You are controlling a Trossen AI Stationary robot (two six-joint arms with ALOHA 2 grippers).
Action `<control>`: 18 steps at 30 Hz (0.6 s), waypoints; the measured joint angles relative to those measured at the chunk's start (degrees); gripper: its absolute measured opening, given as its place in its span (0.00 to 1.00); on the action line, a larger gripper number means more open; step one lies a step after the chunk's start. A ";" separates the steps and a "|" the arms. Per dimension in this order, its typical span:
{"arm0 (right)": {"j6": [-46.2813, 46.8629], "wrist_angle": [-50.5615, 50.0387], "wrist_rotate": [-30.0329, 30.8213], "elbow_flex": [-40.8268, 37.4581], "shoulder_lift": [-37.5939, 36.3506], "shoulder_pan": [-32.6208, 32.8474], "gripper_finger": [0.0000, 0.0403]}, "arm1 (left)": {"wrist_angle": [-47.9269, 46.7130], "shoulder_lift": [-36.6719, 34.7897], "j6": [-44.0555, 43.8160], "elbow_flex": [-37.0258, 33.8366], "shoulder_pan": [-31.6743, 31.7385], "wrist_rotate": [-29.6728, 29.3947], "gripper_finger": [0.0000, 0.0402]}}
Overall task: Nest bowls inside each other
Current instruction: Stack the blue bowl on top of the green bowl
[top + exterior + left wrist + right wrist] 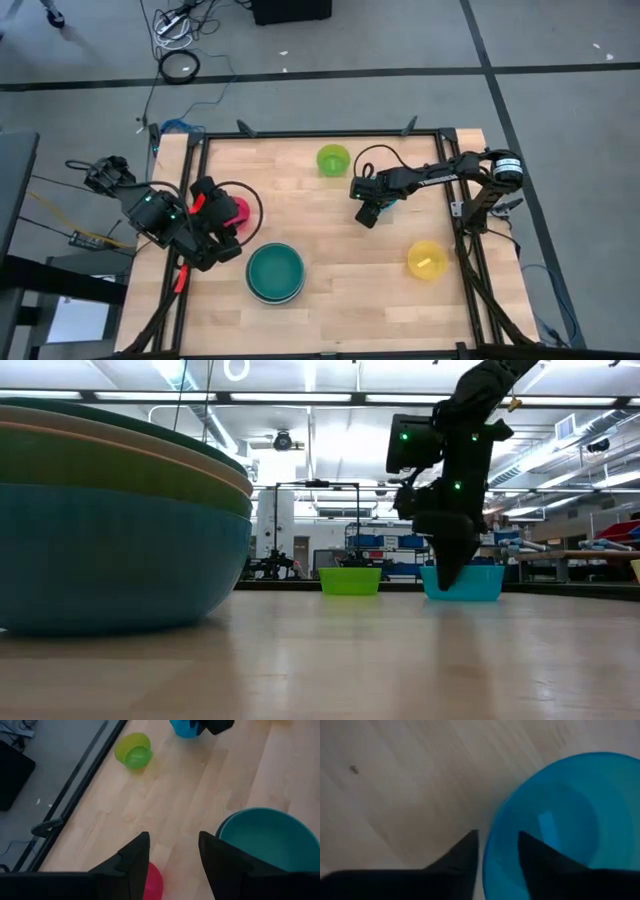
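The right gripper [497,851] stands over the rim of the cyan bowl [555,825], one finger outside the wall and one inside; a narrow gap shows between the fingers with the rim in it, but whether they press on it I cannot tell. From above, this bowl is almost wholly hidden under the gripper in the middle of the table [330,300], only a sliver of blue showing; in the low view it sits flat on the wood behind the gripper's tip. The lime green bowl [333,159] stands apart near the far edge, and the yellow bowl [427,259] lies on the right side with something pale inside it, too small to make out. The left gripper [172,857] hangs at the left side with its fingers spread and nothing between them, high over the pink-red bowl [152,882], which is cut off by a finger and the picture edge. Near the front sits the stack of bowls [275,272], blue on the outside; the low view shows green and pale rims within it, but how many bowls are nested I cannot count.
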 joint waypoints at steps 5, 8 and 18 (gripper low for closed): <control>-2.60 -0.03 0.24 0.18 -0.01 0.23 0.03 | 0.01 0.00 -0.02 0.00 0.02 -1.47 0.45; -2.70 -0.43 0.78 1.37 -0.36 1.28 0.01 | 0.06 -0.01 -0.02 -0.15 0.13 -1.98 0.45; -7.96 15.21 -7.75 16.96 -1.46 17.15 0.00 | -0.04 -0.39 -0.66 -11.68 1.09 -2.20 0.45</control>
